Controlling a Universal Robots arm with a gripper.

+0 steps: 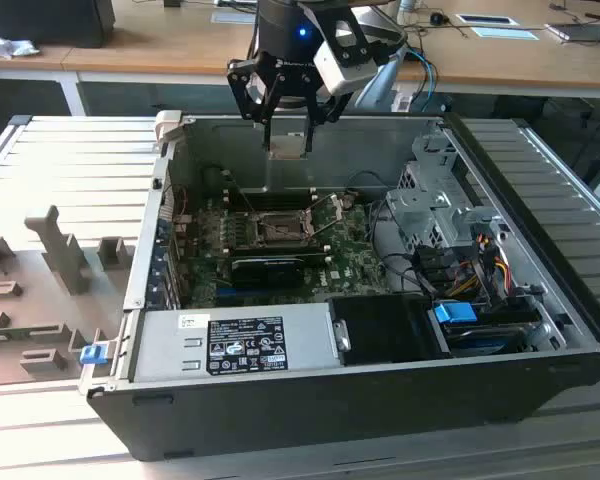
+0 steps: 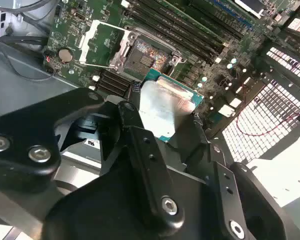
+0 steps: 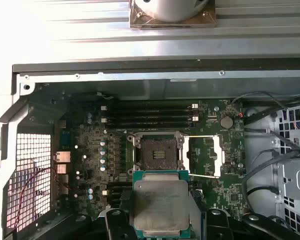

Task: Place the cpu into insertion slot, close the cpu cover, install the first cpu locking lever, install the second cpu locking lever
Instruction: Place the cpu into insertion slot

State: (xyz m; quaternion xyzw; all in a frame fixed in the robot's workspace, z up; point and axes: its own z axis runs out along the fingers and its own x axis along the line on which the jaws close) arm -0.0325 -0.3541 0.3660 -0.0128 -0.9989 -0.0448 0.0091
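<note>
Cpu is clamped edge to edge in the gripper, hanging above the uncovered insertion slot.

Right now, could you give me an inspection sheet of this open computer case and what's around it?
Surface: ribbed grey metal table carrying the open black computer case.
Job's things: small silvery square cpu held above the green motherboard; square black insertion slot bare; silver windowed cpu cover flipped open.
Clutter: grey fixture blocks at the exterior view's left.
Grippers: black gripper shut on the cpu.
Cables: coloured wire bundle inside the case.
Surroundings: wooden desk behind.
</note>
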